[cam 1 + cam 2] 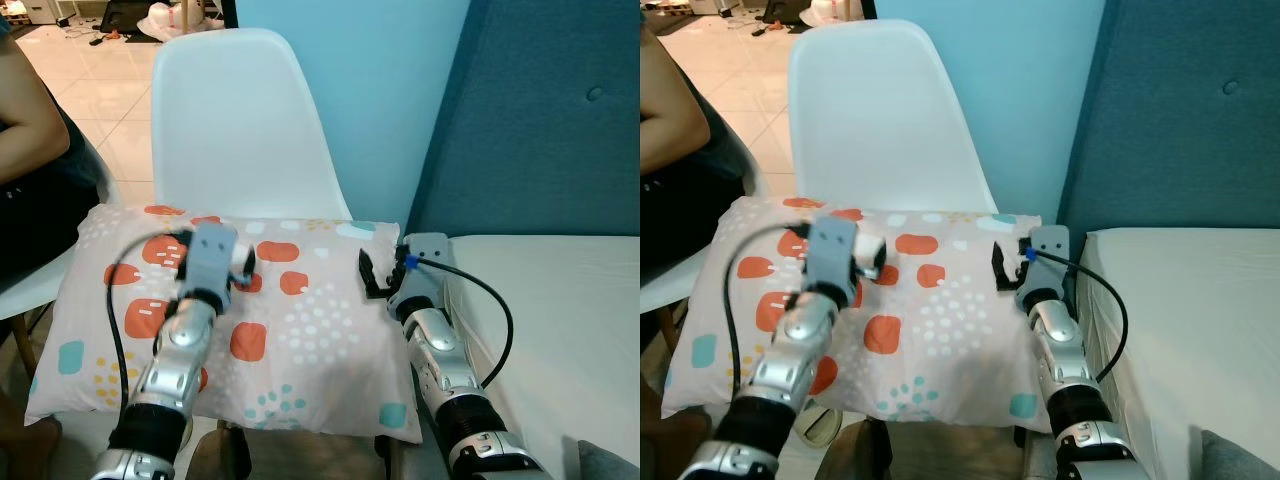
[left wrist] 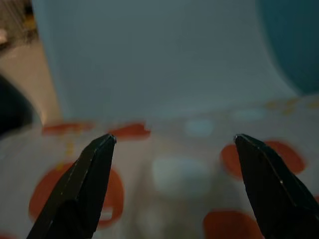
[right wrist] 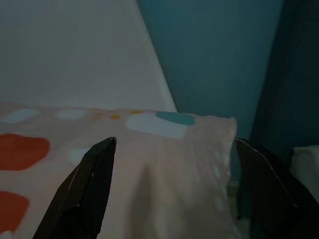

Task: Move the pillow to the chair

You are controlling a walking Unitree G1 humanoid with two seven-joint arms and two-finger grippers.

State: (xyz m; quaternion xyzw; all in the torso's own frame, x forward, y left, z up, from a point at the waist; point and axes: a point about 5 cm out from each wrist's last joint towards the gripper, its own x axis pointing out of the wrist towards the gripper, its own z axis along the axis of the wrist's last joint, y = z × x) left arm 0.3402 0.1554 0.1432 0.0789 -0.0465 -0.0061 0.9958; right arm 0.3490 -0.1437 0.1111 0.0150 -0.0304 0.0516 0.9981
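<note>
A bedroom in a home: a bed (image 1: 560, 300) with a white sheet stands against a padded teal headboard (image 1: 540, 120), beside a light blue wall (image 1: 380, 90). A white plastic chair (image 1: 235, 120) carries a patterned pillow (image 1: 300, 330), and pale floor tiles (image 1: 100, 90) stretch beyond.

arms (image 1: 170, 360): silver, ribbed | wrists: grey boxes | cables: blk | tool fingers (image 2: 79, 189): blk, pointed
</note>
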